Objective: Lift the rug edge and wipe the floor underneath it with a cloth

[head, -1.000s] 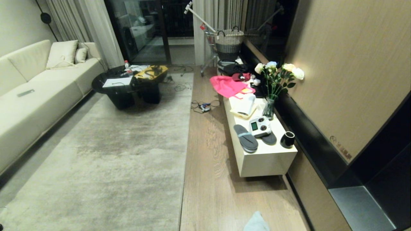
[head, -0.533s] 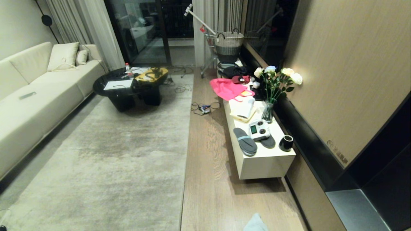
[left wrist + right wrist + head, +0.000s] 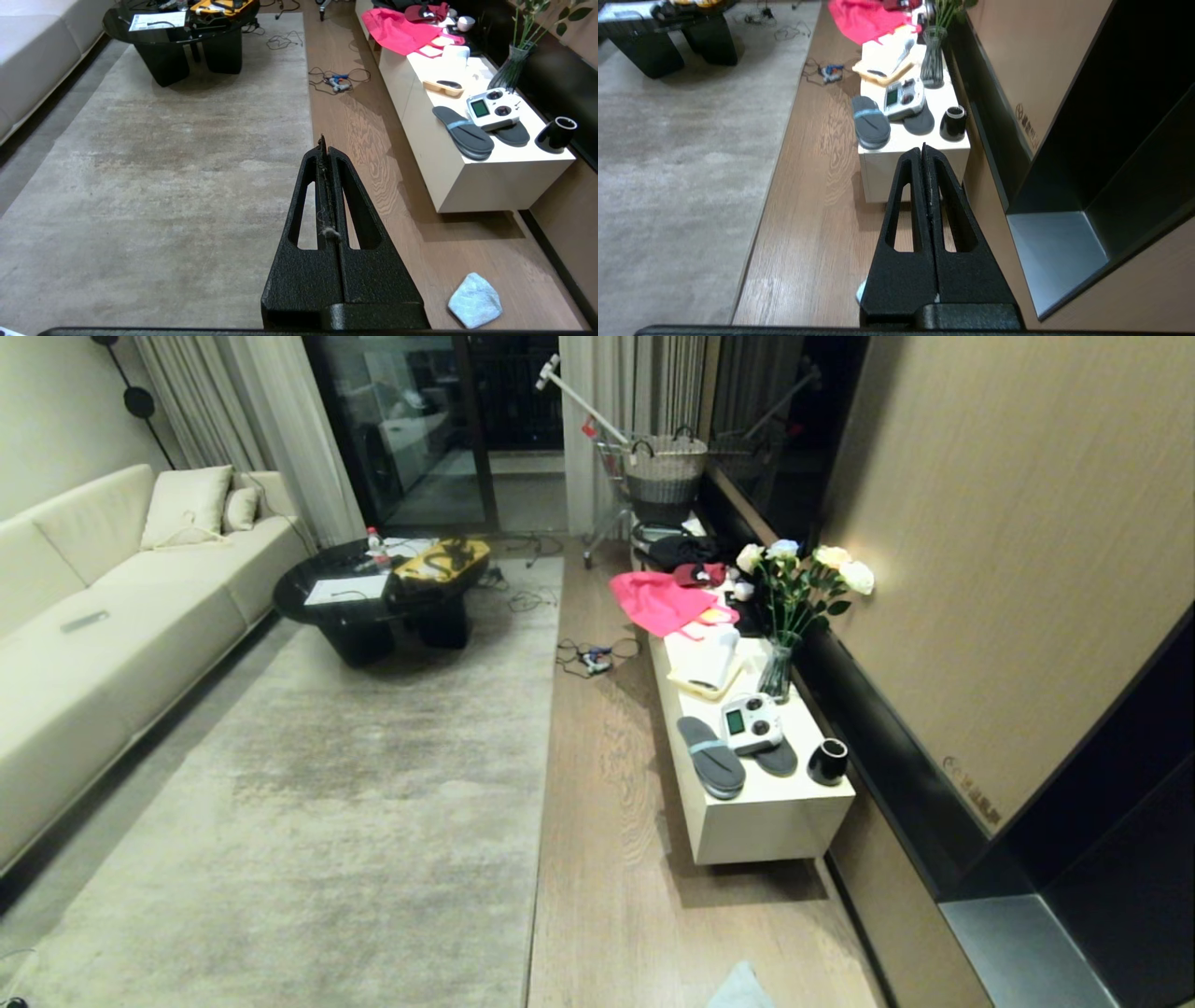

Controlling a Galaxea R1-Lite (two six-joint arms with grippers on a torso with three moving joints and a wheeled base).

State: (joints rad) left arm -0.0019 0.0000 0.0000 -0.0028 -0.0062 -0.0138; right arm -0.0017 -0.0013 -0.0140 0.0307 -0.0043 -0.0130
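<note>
The rug edge runs straight away from me, flat on the floor of wood-grain planks. The cloth, pale blue-green, lies on the planks at the near end, right of the rug. In the left wrist view the cloth sits off to one side of my left gripper, which is shut and empty with a bit of lint on it, above the rug edge. My right gripper is shut and empty above the floor. It hides most of the cloth. Neither gripper shows in the head view.
A low cream cabinet stands right of the plank strip, carrying slippers, a controller, a black cup, a vase of flowers and pink fabric. Cables lie on the planks farther off. A black coffee table and sofa flank the rug.
The whole head view has shifted, the scene sliding slightly down and shrinking, so the camera has moved. Nothing in the room has moved.
</note>
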